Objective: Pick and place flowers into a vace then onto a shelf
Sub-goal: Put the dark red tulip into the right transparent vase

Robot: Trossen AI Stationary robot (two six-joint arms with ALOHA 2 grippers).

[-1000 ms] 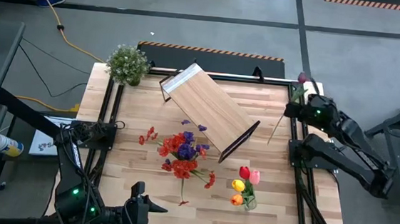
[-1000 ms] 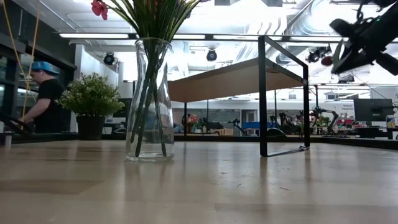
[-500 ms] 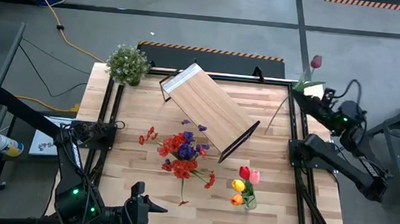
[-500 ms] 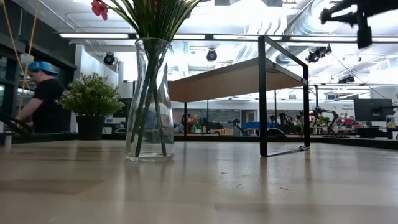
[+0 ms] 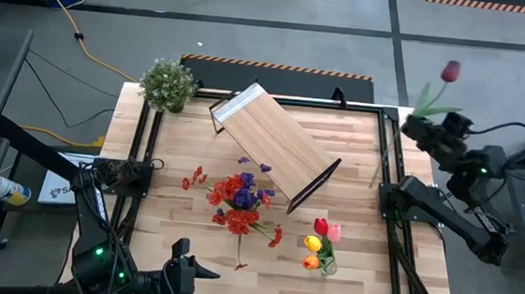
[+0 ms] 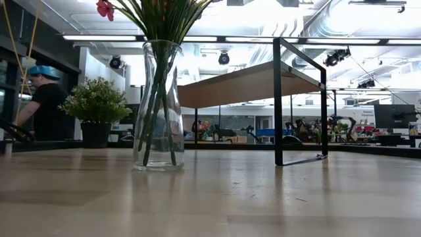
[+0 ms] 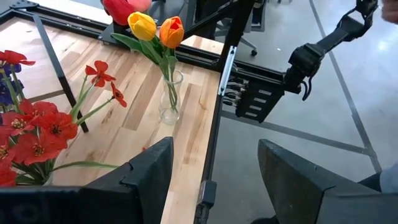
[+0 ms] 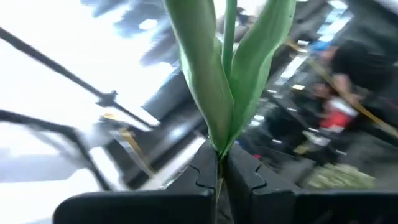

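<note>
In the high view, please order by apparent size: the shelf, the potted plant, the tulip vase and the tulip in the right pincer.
1. Shelf, clearly largest.
2. Potted plant.
3. Tulip vase, bouquet included; close to the plant, so this order is unsure.
4. Tulip in the right pincer; it is raised toward the camera, so it may look larger than it is.

Robotics lab: concrete floor (image 5: 281, 36), ceiling ducts (image 6: 309, 26), other robot arms (image 6: 296, 128).
</note>
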